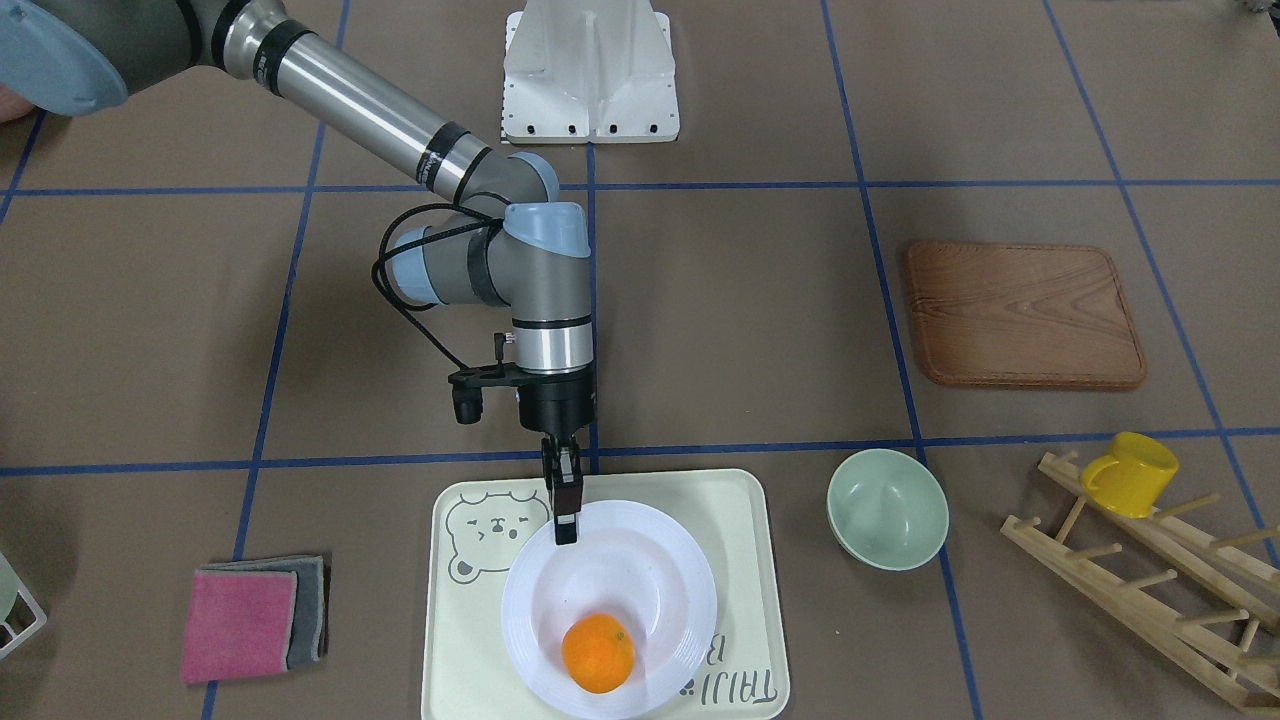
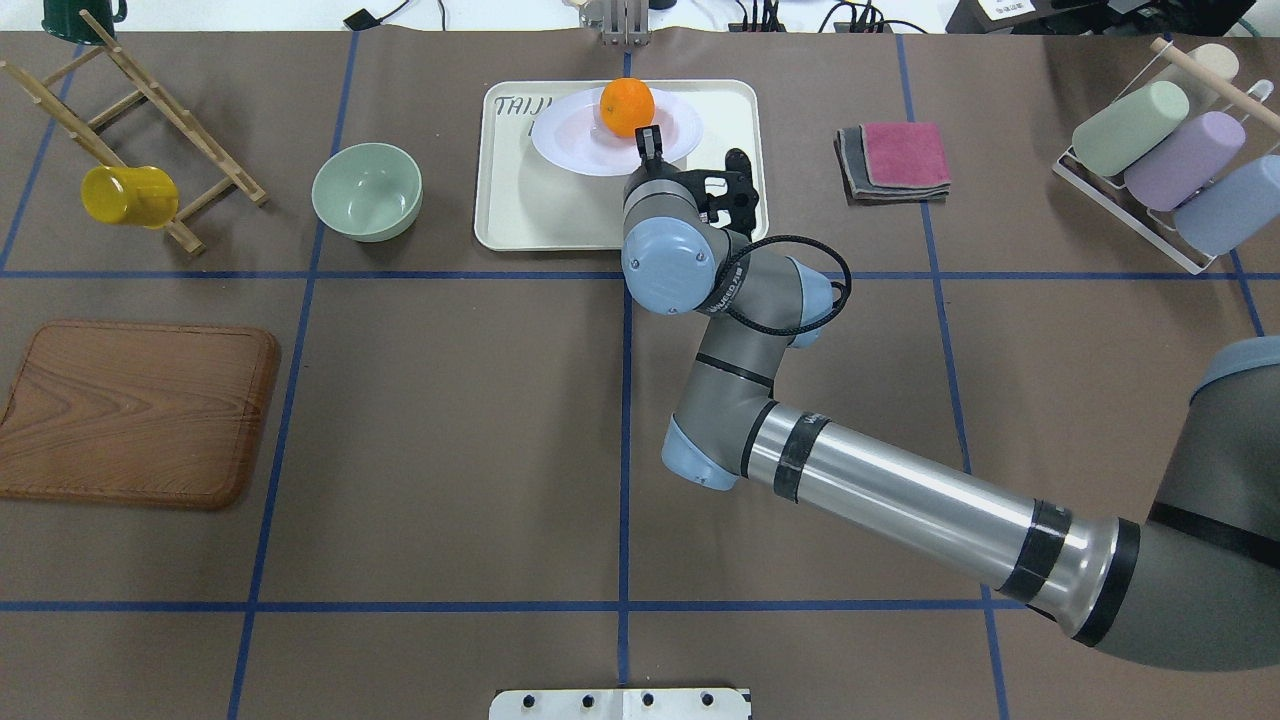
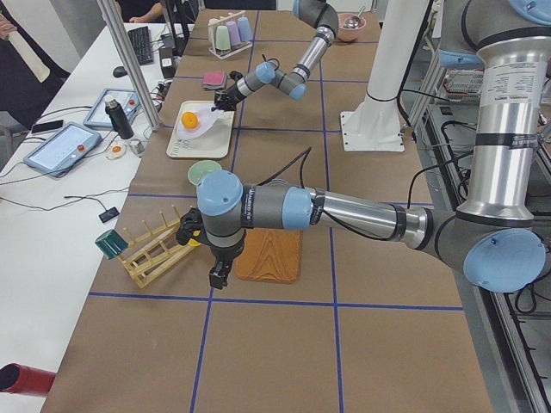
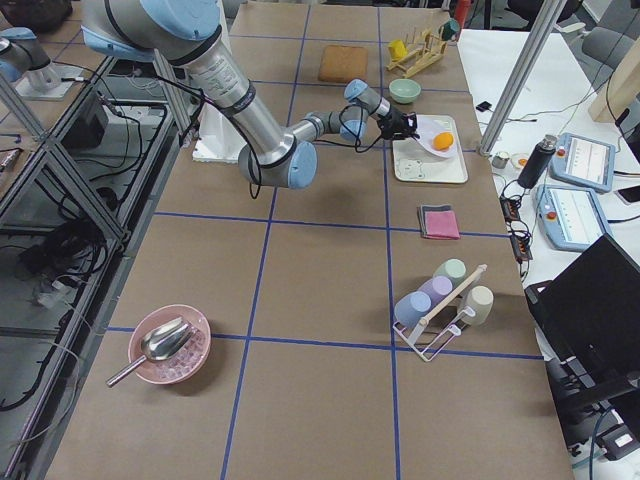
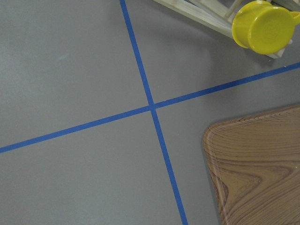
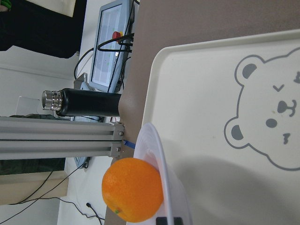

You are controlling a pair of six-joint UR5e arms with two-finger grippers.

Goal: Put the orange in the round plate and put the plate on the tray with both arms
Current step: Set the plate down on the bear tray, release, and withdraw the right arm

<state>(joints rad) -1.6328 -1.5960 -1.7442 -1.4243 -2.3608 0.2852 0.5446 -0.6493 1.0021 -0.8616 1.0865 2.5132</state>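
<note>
The orange is small, round and bright, with a dark stem dimple. It sits in the sunken centre of the round plate, on the side of the well away from the gripper. The plate is white and glossy, with a wide ribbed rim. It is held tilted over the tray, its gripper side raised, toward the tray's lettered corner, where it covers part of the "TAIJI" lettering; the grey bear drawing at the opposite corner shows bare. The right wrist view shows the plate almost edge-on, with its shadow on the tray beneath. The cream tray lies at the bench's edge farthest from the robot, about midway along it.

The right gripper comes down over the tray's robot-side edge. Its fingers are drawn narrow and pinch the plate's rim on the side nearest the robot. The left gripper hangs above the bench beside the wooden board, toward the bench's left end. It shows only in the side view, so I cannot tell how its fingers stand.

A pale green bowl stands just beside the tray on the robot's left. Beyond it a yellow mug hangs on a wooden rack at the bench's far left corner. Folded pink and grey cloths lie near the tray on the other side.
</note>
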